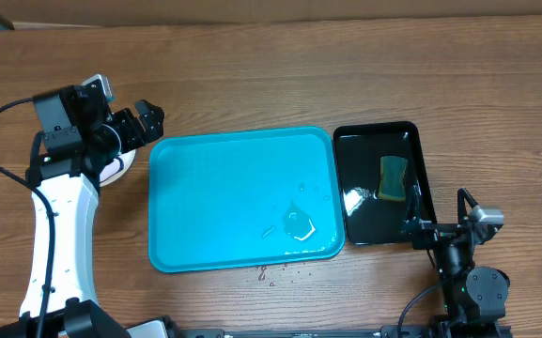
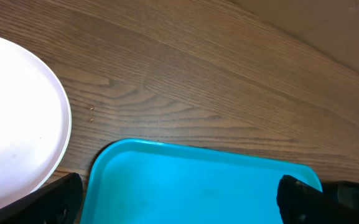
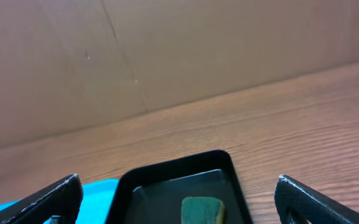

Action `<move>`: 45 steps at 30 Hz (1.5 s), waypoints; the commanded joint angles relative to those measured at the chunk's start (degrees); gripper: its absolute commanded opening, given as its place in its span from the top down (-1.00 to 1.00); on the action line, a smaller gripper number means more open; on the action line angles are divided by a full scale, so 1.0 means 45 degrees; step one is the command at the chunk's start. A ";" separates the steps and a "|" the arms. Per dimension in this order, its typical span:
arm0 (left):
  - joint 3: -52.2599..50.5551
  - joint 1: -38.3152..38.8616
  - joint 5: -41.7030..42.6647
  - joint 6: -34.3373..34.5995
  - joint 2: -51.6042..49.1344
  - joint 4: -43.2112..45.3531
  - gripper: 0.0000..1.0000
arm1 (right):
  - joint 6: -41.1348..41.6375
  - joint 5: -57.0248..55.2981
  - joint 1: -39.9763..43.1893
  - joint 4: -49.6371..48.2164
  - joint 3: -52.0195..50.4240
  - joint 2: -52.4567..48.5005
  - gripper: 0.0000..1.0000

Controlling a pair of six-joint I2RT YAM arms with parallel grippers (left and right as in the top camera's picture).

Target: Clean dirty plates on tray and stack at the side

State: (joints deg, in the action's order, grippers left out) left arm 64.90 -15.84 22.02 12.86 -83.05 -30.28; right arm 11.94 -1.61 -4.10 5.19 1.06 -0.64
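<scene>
The plates (image 1: pixel 120 171) lie on the surface just beside my left pincer (image 1: pixel 150 117), on its side away from the tray and partly hidden under my arm. In the left wrist view a clean white plate (image 2: pixel 17 137) is close to one finger. I see only this top one, so I cannot tell how many are under it.

The turquoise tray (image 1: pixel 224 188) is in front of the left pincer, between my two arms, and no plate is on it. Only a small clear wet patch (image 1: pixel 299 223) is left in its part nearer to my right pincer (image 3: pixel 178 186), and some tiny drops (image 1: pixel 271 272) are on the surface by its near rim. I judge the task as almost finished or finished: the tray is empty of plates and they are at the side. What I cannot confirm is the full stack of three.

Both pincers are spread wide and hold nothing. Ahead of the right pincer, between its fingers, stands the glossy black tray (image 1: pixel 357 225) with one green-and-yellow sponge (image 1: pixel 394 176) in it.

My count: one plate visible, one turquoise tray, one black tray, one sponge, two pincers.
</scene>
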 commanded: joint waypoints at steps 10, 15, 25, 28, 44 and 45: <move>0.0141 0.0024 -0.0029 -0.0340 -0.0034 0.0015 -1.00 | -0.0811 0.0146 0.0083 -0.0083 -0.0136 0.0107 -1.00; 0.0141 0.0024 -0.0029 -0.0345 -0.0034 0.0015 -1.00 | -0.0811 0.0146 0.0083 -0.0083 -0.0136 0.0107 -1.00; 0.0141 0.0024 -0.0029 -0.0340 -0.0034 0.0015 -0.99 | -0.0811 0.0146 0.0083 -0.0083 -0.0136 0.0107 -1.00; 0.0141 0.0024 -0.0029 -0.0340 -0.0034 0.0015 -0.99 | -0.0811 0.0146 0.0083 -0.0083 -0.0136 0.0107 -1.00; 0.0107 0.0335 -0.0039 -0.0340 0.3740 -0.0364 -1.00 | -0.0811 0.0146 0.0083 -0.0083 -0.0136 0.0107 -1.00; 0.0107 0.0413 -0.0039 -0.0345 0.4129 -0.0364 -1.00 | -0.0811 0.0146 0.0083 -0.0083 -0.0136 0.0107 -1.00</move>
State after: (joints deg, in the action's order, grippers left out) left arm 64.88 -15.31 21.80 12.86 -72.14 -31.99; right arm 8.73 -1.28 -4.10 5.15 1.06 -0.64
